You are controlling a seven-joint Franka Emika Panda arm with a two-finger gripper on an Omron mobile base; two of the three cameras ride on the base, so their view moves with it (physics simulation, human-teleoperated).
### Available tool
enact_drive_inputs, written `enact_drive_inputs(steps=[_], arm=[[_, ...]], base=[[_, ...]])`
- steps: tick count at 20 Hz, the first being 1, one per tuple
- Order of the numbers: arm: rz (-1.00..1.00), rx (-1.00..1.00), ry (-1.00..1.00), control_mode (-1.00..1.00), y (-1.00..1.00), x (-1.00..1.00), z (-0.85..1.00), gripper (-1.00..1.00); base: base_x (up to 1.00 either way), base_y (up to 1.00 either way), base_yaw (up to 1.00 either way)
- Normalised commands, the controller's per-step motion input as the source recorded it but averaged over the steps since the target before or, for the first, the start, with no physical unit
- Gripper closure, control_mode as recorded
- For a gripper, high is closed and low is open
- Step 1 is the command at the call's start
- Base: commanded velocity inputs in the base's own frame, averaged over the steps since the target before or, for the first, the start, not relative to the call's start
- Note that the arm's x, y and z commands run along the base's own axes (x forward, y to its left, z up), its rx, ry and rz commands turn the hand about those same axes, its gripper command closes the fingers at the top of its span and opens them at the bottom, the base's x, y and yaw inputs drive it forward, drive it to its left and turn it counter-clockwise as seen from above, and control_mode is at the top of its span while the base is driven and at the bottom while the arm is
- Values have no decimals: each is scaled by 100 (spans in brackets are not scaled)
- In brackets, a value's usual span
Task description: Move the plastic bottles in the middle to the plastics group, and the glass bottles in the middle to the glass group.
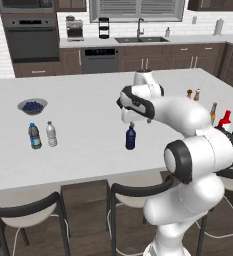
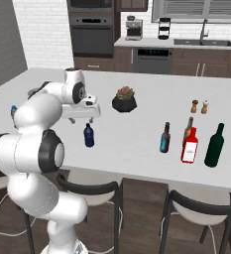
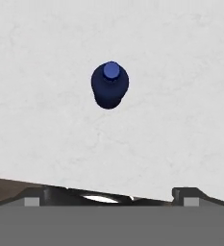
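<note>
The navy bottle stands upright on the white worktop, near its front edge, and my claw hangs just above it with jaws spread wide, gripping nothing. From the hand camera I look straight down on the bottle's cap. Well off to the left sit the blue-labelled water bottle and the pale one, side by side. To the right stand the teal-labelled bottle, the red bottle, the amber bottle and the green bottle.

A grey bowl of dark blue berries sits at the left base view's left on the white counter. A dark potted succulent stands mid-frame and two small shakers further right in the right base view.
</note>
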Motion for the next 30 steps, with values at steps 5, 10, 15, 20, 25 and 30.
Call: enact_drive_inputs(steps=[5,10,15,20,25,30], arm=[[-4,0,-14,-100,9,5,-26,-100],[-5,3,0,-100,5,34,-36,-100],[-6,0,0,-100,6,37,-3,-100],[-7,0,0,-100,14,43,-1,-100],[-3,0,0,-100,1,17,0,-100],[0,0,0,-100,-2,0,-4,-100]], base=[[0,0,0],[0,0,0],[0,0,0],[0,0,0],[0,0,0],[0,0,0]])
